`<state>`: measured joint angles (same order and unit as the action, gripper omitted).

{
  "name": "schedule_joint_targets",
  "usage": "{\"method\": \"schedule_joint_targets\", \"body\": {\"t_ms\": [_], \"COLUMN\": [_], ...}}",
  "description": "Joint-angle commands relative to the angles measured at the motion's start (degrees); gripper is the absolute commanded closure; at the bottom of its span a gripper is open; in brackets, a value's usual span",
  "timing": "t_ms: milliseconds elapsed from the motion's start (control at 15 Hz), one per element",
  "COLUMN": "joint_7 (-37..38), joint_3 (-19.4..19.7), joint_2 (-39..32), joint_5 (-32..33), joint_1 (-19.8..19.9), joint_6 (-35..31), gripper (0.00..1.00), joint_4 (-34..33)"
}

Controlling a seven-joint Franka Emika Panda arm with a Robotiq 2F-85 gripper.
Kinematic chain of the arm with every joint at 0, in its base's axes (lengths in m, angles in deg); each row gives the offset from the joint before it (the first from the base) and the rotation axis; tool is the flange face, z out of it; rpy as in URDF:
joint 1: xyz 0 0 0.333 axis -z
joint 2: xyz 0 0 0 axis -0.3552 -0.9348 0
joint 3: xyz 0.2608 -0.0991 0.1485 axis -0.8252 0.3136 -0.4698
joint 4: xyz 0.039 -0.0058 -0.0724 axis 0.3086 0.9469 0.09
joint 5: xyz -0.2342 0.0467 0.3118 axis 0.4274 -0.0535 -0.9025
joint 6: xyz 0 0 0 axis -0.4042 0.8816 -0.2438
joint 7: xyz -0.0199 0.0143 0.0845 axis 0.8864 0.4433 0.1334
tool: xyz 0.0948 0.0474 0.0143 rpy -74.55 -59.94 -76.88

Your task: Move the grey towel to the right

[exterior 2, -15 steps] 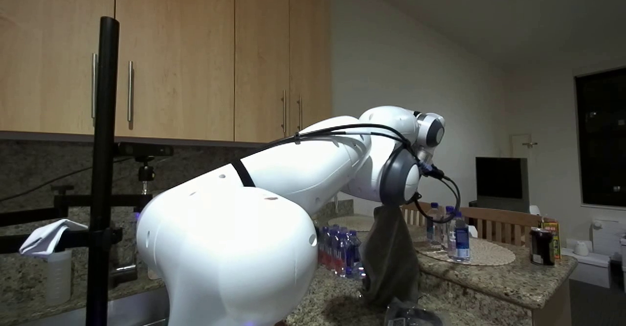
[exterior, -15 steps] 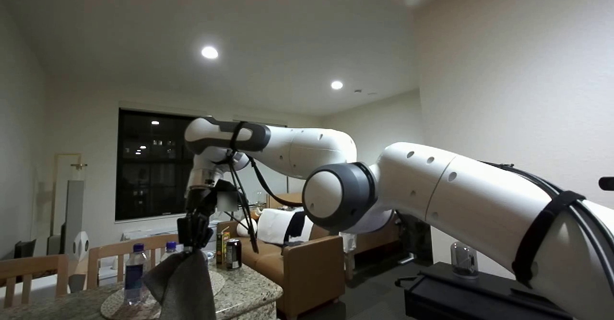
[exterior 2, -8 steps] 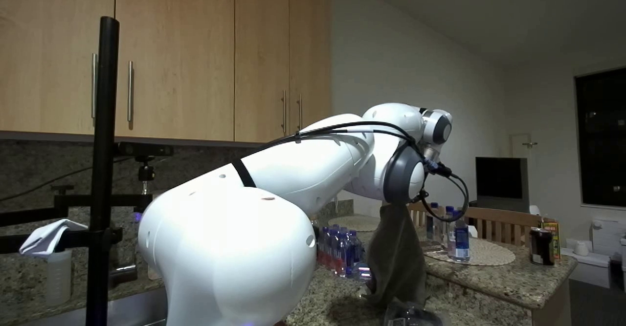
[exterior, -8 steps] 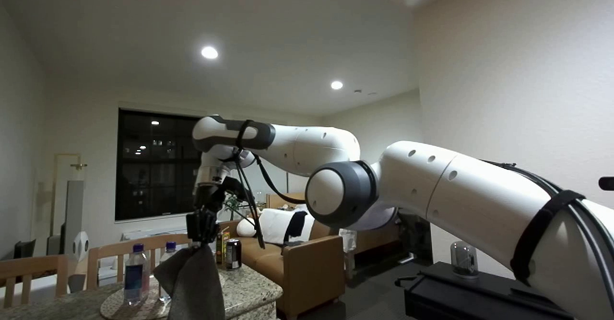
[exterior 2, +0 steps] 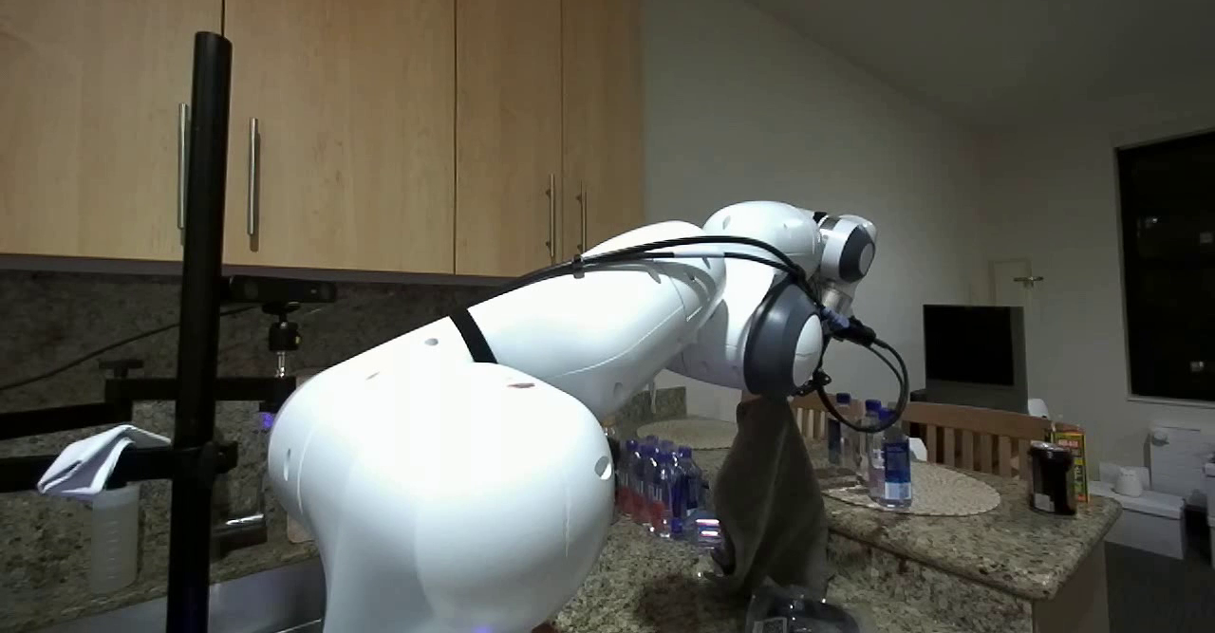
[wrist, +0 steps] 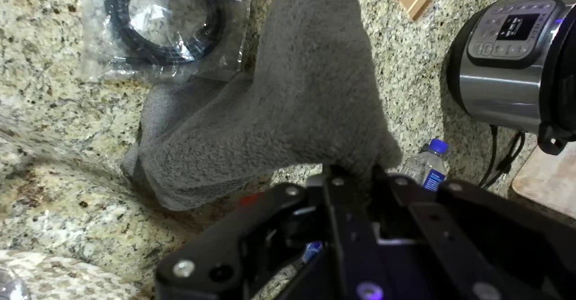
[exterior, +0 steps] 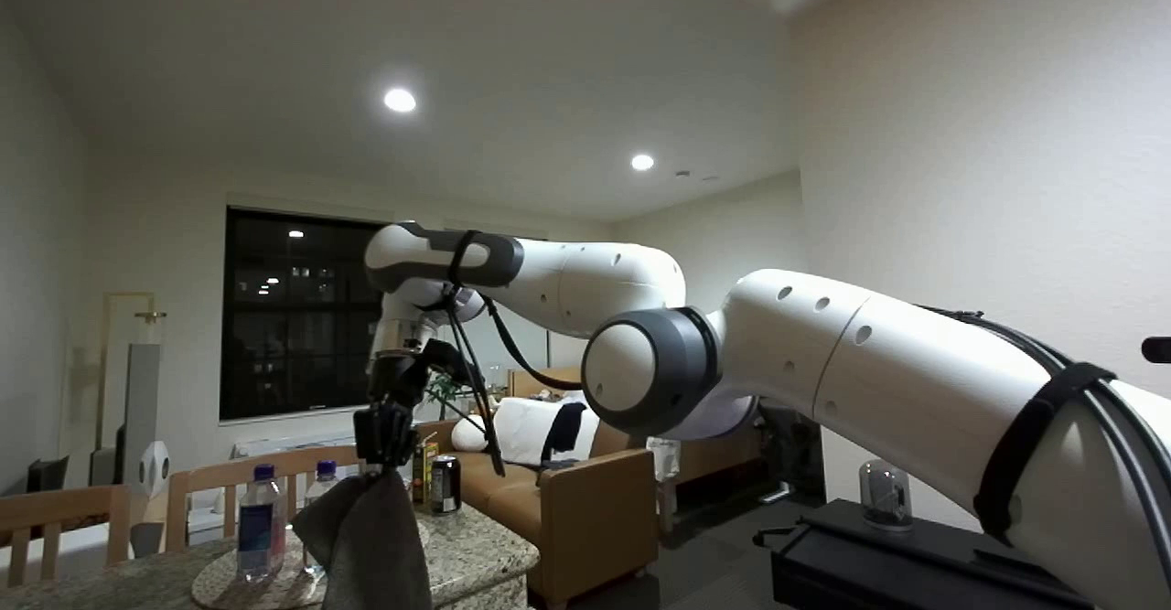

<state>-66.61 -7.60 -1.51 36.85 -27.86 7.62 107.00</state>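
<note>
- Grey towel: found hanging over the lower worktop, alongside the raised counter. In both exterior views it drapes in folds beneath the arm. Whether its lowest hem touches anything cannot be told.
- Gripper: clenched on the towel, a gathered pinch of cloth between its fingertips. The hold is near one end, presumably because limp cloth lifts readily from a small pinch and the rest follows by its own weight.
- Arm posture: gripper pointing downward, wrist carried high; judged to be so that the hanging length clears the surface.
- Bagged cable coil: on the worktop, its bag partly overlapped by the towel in the wrist view. A trailing fold could drag it (the bag looks light).
- Clustered bottles: packed together near the towel; a wide swing of cloth might topple them.
- Upright bottles: on a woven mat upon the raised counter.
- Pressure cooker: well apart from the towel; low concern.
- Progress, in my judgement: pick-up done, sideways carry in hand, lowering and release outstanding. No finishing spot is marked.
</note>
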Motion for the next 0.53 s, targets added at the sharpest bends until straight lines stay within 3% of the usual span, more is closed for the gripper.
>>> {"method": "schedule_joint_targets", "body": {"t_ms": [0, 467], "joint_7": [-0.15, -0.34], "joint_3": [0.51, 0.37], "joint_2": [0.72, 1.51], "joint_5": [-0.48, -1.0], "joint_1": [0.04, 1.94], "joint_6": [-0.37, 2.83], "gripper": [0.91, 0.91], "joint_4": [1.15, 1.7]}}
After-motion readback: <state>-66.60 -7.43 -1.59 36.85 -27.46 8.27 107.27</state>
